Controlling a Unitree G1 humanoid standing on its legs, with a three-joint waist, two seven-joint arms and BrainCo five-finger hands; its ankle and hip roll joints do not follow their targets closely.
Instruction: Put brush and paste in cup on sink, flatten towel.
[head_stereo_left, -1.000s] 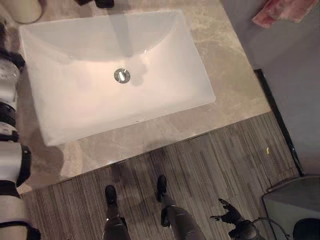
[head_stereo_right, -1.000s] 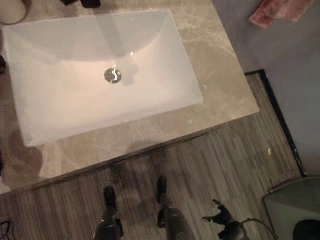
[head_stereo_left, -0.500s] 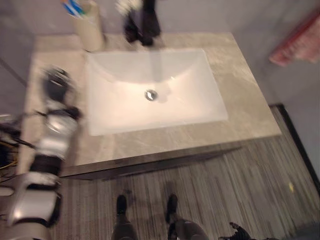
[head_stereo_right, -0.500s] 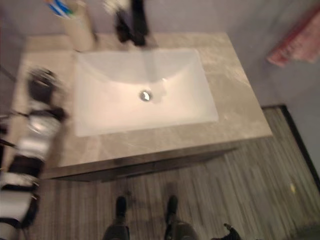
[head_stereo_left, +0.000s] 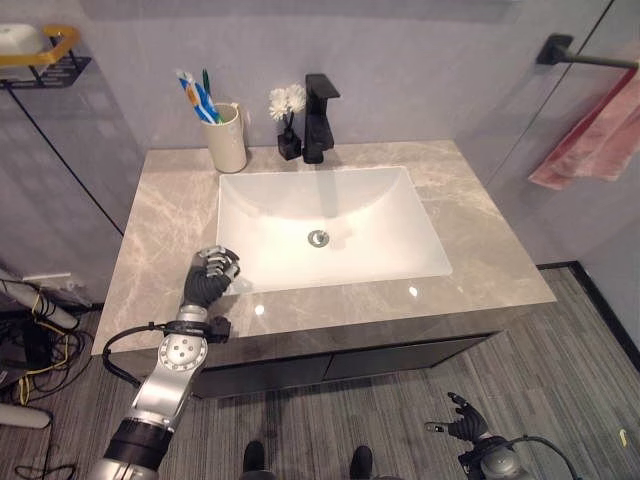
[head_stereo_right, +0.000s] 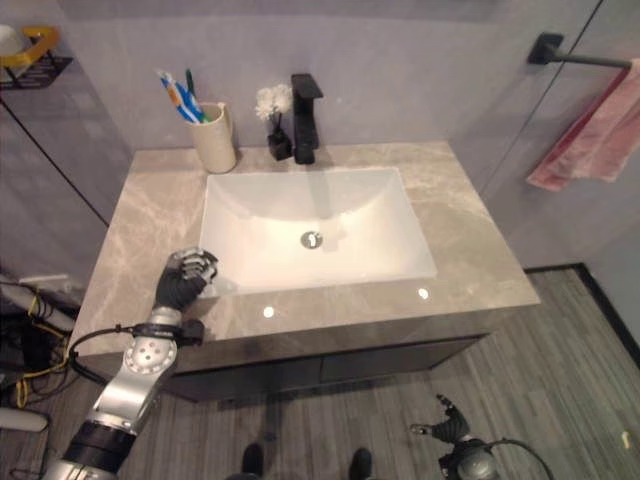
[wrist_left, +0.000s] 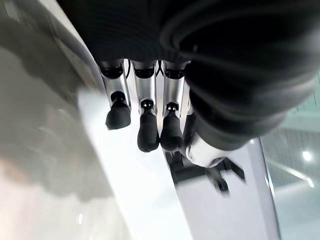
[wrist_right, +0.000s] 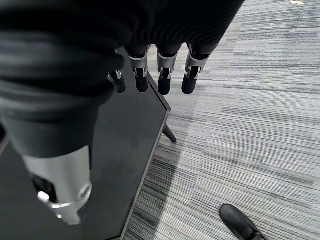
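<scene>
A beige cup (head_stereo_left: 227, 140) stands at the back left of the marble counter (head_stereo_left: 480, 230), holding blue and green brushes and paste (head_stereo_left: 195, 95). To the right, a pink towel (head_stereo_left: 590, 140) hangs bunched and slanted from a black wall bar (head_stereo_left: 575, 55). My left hand (head_stereo_left: 208, 275) hovers over the counter by the front left corner of the white sink basin (head_stereo_left: 330, 225). Its fingers (wrist_left: 142, 130) are relaxed and hold nothing. My right hand (head_stereo_left: 465, 425) hangs low near the floor, with its fingers (wrist_right: 162, 75) straight and empty.
A black faucet (head_stereo_left: 320, 118) and a small black vase of white flowers (head_stereo_left: 288, 120) stand behind the basin. A yellow-rimmed wall shelf (head_stereo_left: 40, 55) sits at the upper left. Beside my right hand, a flat black panel (wrist_right: 125, 150) stands on the striped floor.
The camera has swung up and back, bringing the wall, cup and towel bar into view. My left hand now hovers by the basin's front left corner.
</scene>
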